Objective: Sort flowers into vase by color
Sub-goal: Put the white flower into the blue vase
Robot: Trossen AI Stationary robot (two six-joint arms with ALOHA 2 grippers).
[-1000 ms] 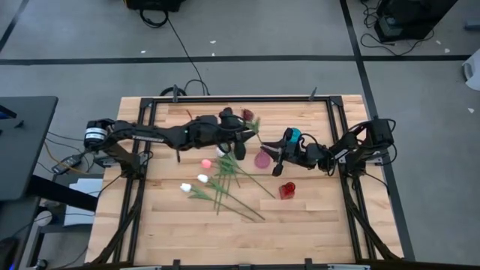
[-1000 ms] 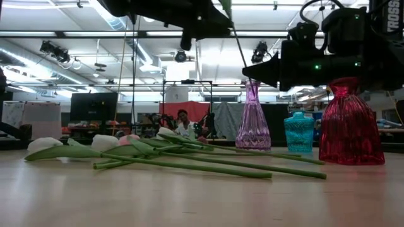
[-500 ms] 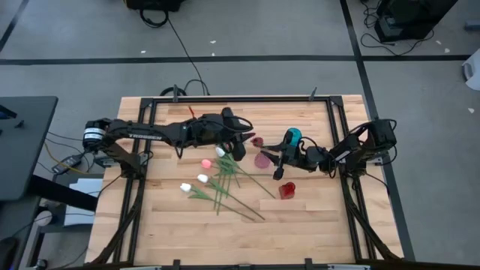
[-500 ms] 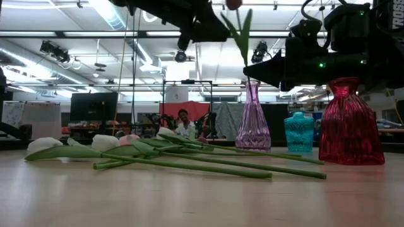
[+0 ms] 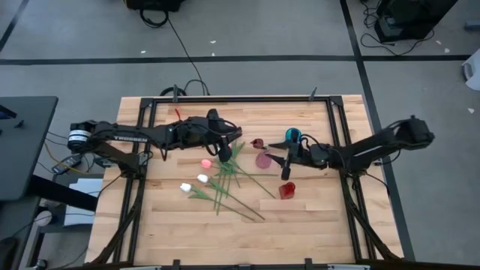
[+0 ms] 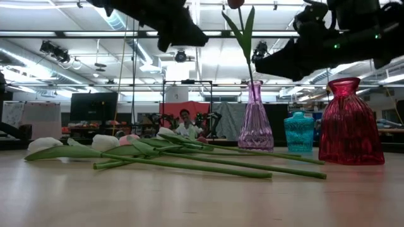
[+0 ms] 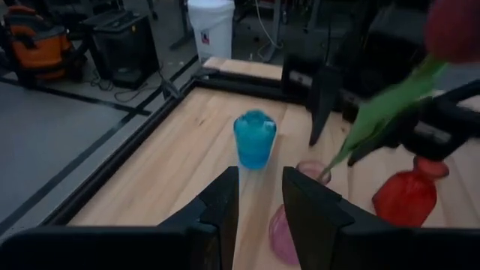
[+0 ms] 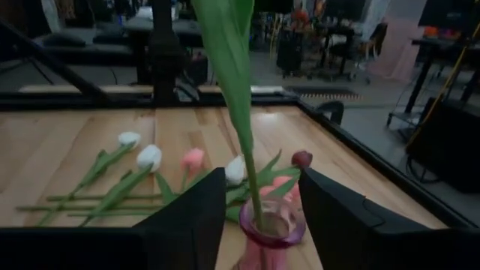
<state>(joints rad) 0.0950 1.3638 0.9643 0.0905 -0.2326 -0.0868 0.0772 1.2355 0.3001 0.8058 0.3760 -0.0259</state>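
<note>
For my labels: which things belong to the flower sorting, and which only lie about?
Job: loose white and pink artificial tulips; maroon tulip in pink glass vase; blue glass vase; red glass vase.
Lying about: white plastic bucket; orange shop vacuum.

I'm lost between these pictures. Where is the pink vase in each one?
High view: pink vase at table centre, right of the loose flowers.
Low view: right of centre, behind the flowers.
Left wrist view: low, at centre.
Right wrist view: bottom centre.
Shared landmark: the tulip standing in it.
</note>
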